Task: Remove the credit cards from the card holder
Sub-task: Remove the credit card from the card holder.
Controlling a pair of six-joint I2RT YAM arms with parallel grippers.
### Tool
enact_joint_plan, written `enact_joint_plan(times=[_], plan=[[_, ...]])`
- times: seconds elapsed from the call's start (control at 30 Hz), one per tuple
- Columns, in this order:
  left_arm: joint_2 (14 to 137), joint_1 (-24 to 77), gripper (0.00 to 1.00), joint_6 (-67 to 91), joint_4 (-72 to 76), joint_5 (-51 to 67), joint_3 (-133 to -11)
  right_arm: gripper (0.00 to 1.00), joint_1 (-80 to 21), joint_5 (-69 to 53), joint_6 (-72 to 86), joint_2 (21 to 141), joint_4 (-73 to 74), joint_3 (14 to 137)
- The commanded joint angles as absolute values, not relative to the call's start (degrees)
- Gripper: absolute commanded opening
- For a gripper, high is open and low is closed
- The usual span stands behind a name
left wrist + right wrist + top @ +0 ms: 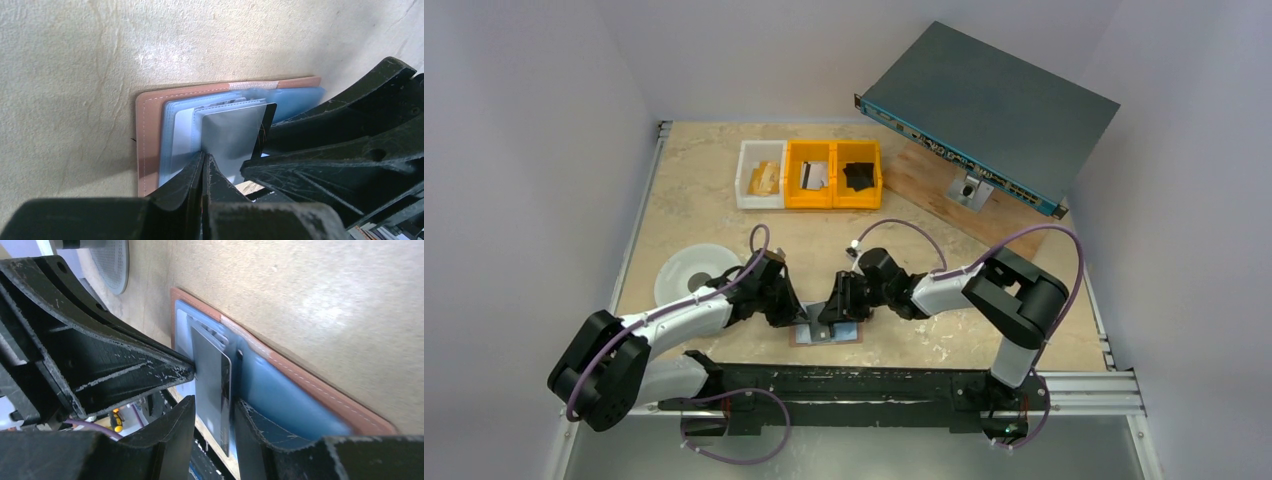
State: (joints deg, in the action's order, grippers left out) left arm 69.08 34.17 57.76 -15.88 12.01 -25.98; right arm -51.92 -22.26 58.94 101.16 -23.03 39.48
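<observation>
Beige marbled tabletop (pixel 694 195), white walls around it; findings run left to right.

White round dish (pixel 686 272): flat on the table, near the left gripper (pixel 203 161), to its left and slightly beyond it, not touching.

White bin (pixel 744 192) and two yellow bins (pixel 834 202): in a row well beyond both grippers' tips. Contents are too small to identify.

Left gripper: jaws fully closed, fingers pressed together. The joined tips sit at the left edge of the raised credit card (pixel 210 365), over the sleeve side of the card holder (pixel 149 145). Whether anything is pinched between them cannot be told.

Card holder: open and flat on the table directly under both sets of fingertips, with a pink leather border around pale blue faces. A pale card (pixel 181 134) sits in a clear sleeve just left of the raised one.

Credit card: silver-grey, tilted up out of the sleeves, its lower part hidden behind the fingers.

Right gripper (pixel 214 401): jaws narrow, one finger on each side of the credit card, which is not yet gripped. Its tips face the left gripper's, nearly meeting.

Wooden board (pixel 924 175) and grey flat box (pixel 994 100): well beyond the right gripper, to its right. The box overlaps the board in the overhead view.
</observation>
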Motion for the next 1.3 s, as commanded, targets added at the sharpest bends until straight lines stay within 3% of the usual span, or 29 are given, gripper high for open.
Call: enact_joint_plan(times=[0.0, 0.33, 0.67, 0.83, 1.2, 1.27], plan=[[71.0, 34.2, 0.0, 58.7, -20.1, 6.8, -22.7, 0.35, -49.2, -25.0, 59.7, 100.2, -27.4, 35.0], [70.6, 34.1, 0.0, 59.1, -19.6, 7.0, -22.2, 0.31, -48.2, -29.1, 63.8, 102.7, -37.3, 32.0], [70.0, 34.0, 0.0, 59.4, -20.3, 6.4, -22.1, 0.08, -47.9, -29.6, 66.4, 104.1, -41.9, 30.1], [68.1, 33.7, 0.0, 60.0, -21.9, 4.6, -21.6, 0.01, -46.7, -28.2, 65.4, 101.9, -39.8, 29.2], [67.9, 33.5, 0.0, 59.9, -23.0, 3.8, -21.7, 0.0, -45.2, -25.2, 62.6, 98.4, -34.0, 28.2], [67.9, 33.4, 0.0, 59.9, -22.8, 3.9, -21.8, 0.08, -45.2, -25.9, 62.5, 99.0, -34.7, 28.4]])
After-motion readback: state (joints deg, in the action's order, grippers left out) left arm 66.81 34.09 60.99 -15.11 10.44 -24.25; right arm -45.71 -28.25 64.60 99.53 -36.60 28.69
